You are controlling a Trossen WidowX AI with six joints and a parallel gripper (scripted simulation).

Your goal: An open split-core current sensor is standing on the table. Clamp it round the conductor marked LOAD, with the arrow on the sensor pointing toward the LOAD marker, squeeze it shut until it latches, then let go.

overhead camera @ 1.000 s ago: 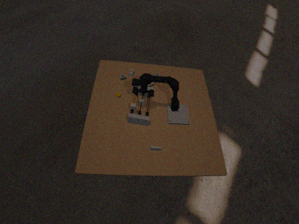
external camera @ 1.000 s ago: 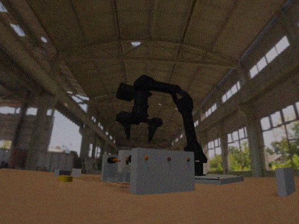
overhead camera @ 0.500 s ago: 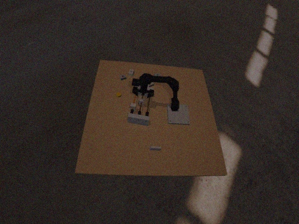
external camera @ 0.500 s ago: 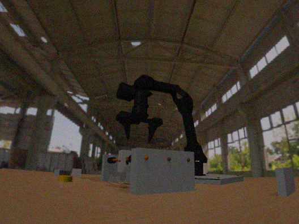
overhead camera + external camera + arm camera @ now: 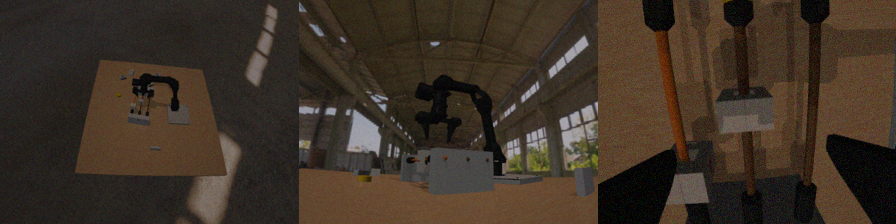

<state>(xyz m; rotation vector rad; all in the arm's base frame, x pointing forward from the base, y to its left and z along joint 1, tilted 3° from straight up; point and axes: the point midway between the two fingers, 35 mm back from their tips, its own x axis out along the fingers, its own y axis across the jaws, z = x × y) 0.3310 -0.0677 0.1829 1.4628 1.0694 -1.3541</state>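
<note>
My gripper (image 5: pixel 143 95) (image 5: pixel 438 140) (image 5: pixel 752 149) is open and empty, pointing down above three conductors. In the wrist view its fingers stand outside the middle conductor (image 5: pixel 748 165), over the left conductor's side and right of the right conductor (image 5: pixel 813 95). A grey-and-white block, seemingly a sensor (image 5: pixel 141 101) (image 5: pixel 745 117), sits around or over the middle conductor. A similar block (image 5: pixel 133 106) (image 5: pixel 688 189) sits at the lower part of the orange left conductor (image 5: pixel 670 95). Whether either is latched, their arrows and the LOAD marking cannot be made out.
A pale support block (image 5: pixel 139 119) (image 5: pixel 460 172) holds the near conductor ends. A yellow disc (image 5: pixel 119 95) (image 5: pixel 364 178), a dark grey block (image 5: pixel 122 77) and a white block (image 5: pixel 131 72) lie left of the arm. The base plate (image 5: pixel 178 117) is at right; a small block (image 5: pixel 156 148) (image 5: pixel 584 181) stands nearer.
</note>
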